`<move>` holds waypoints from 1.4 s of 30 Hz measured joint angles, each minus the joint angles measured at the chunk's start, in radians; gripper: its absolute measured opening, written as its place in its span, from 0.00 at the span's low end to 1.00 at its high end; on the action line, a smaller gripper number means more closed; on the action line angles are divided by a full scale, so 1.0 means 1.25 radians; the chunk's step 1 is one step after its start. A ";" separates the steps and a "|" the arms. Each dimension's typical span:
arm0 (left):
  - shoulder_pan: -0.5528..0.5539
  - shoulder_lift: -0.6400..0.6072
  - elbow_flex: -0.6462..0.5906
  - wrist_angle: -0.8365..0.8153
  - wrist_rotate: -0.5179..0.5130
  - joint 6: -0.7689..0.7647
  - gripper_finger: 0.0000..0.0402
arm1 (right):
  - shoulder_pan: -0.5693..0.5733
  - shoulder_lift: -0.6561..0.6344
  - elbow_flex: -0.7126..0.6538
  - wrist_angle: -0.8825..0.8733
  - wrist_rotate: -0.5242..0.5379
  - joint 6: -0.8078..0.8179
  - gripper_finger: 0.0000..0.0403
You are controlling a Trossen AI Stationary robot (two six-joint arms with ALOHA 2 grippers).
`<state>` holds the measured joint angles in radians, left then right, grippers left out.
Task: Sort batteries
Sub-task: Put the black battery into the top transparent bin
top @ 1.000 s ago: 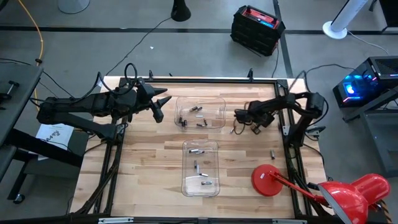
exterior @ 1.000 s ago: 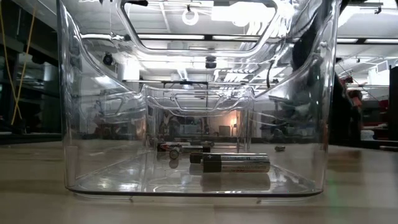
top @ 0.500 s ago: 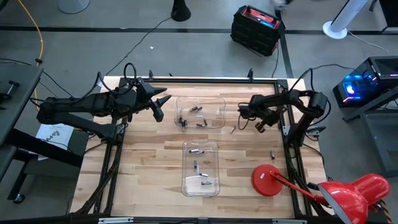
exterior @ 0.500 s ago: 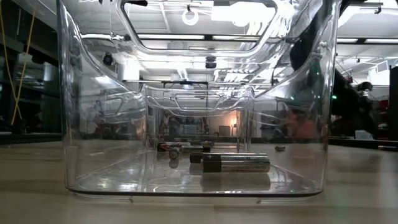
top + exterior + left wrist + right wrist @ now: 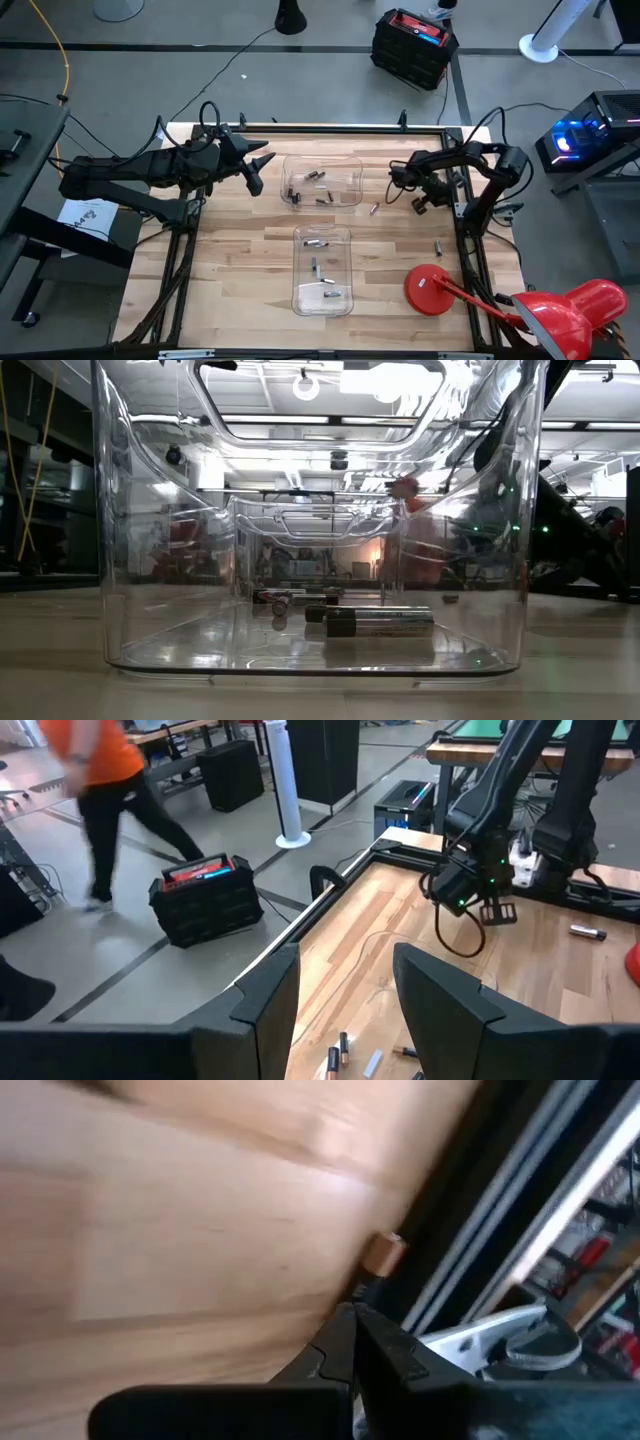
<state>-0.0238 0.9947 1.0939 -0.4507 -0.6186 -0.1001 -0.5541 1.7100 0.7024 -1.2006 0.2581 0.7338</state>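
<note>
Desk (image 5: pixel 240 260): pale wood planks with visible grain, black frame. Both arms black. Two bins (image 5: pixel 322 270) are clear plastic, see-through. Batteries (image 5: pixel 322 295) inside are dark with silvery ends; the one near the desk edge (image 5: pixel 384 1252) has a copper-coloured end. Disc (image 5: pixel 432 290) at the near right corner is red. Floor grey. Crate (image 5: pixel 413 44) beyond the desk is black with a red top. Person (image 5: pixel 105 780) wears orange top, black trousers.
</note>
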 joint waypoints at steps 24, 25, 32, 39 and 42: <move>0.000 0.000 0.000 -0.002 0.001 0.006 0.39 | 0.017 -0.004 -0.048 0.049 -0.002 0.151 0.00; 0.000 0.000 0.000 -0.002 0.002 0.006 0.39 | 0.024 -0.003 -0.033 0.047 -0.007 0.138 0.00; 0.000 0.000 0.000 -0.005 0.002 0.007 0.39 | 0.119 -0.031 0.120 0.033 -0.018 0.115 0.00; 0.003 0.000 0.000 -0.005 0.000 0.007 0.39 | 0.112 -0.076 0.191 0.037 0.008 0.126 0.00; 0.003 0.000 0.000 -0.010 0.004 0.006 0.39 | 0.117 -0.088 0.193 0.113 -0.065 0.084 0.00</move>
<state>-0.0196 0.9943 1.0939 -0.4627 -0.6140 -0.0929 -0.4078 1.5994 0.9435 -1.0595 0.1774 0.8391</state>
